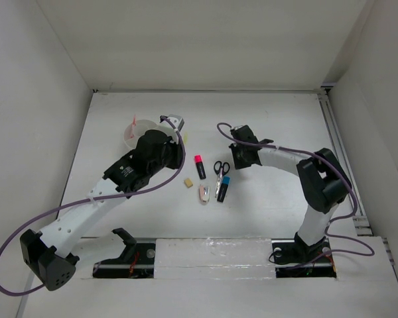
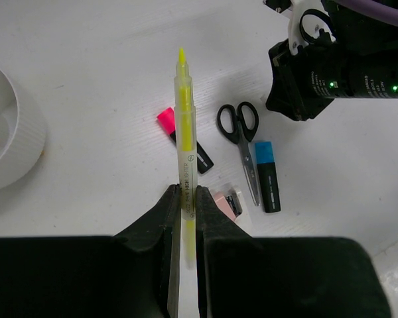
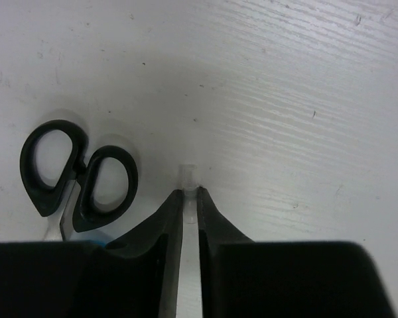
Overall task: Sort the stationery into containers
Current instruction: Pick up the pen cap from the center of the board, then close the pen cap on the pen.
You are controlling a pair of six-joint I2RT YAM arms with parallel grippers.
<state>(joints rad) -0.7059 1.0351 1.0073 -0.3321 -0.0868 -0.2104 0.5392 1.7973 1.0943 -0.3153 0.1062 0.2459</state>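
My left gripper (image 2: 186,195) is shut on the thin yellow stick (image 2: 184,126), a clear-barrelled highlighter with its tip bare, held above the table beside the white wedge tray (image 1: 140,127), which also shows in the left wrist view (image 2: 13,146). My right gripper (image 3: 190,193) is shut on a small clear cap (image 3: 189,175), low over the table next to the black-handled scissors (image 3: 79,175). On the table lie the pink-capped highlighter (image 1: 199,165), the scissors (image 1: 221,169), the blue-capped highlighter (image 1: 223,188), the tan eraser (image 1: 188,183) and the white-pink piece (image 1: 203,193). A pink pen (image 1: 131,129) sticks out of the tray.
The left arm (image 1: 129,169) reaches across the tray's near side, and the right arm (image 1: 278,159) comes in from the right. White walls close the table on three sides. A rail (image 1: 338,152) runs along the right edge.
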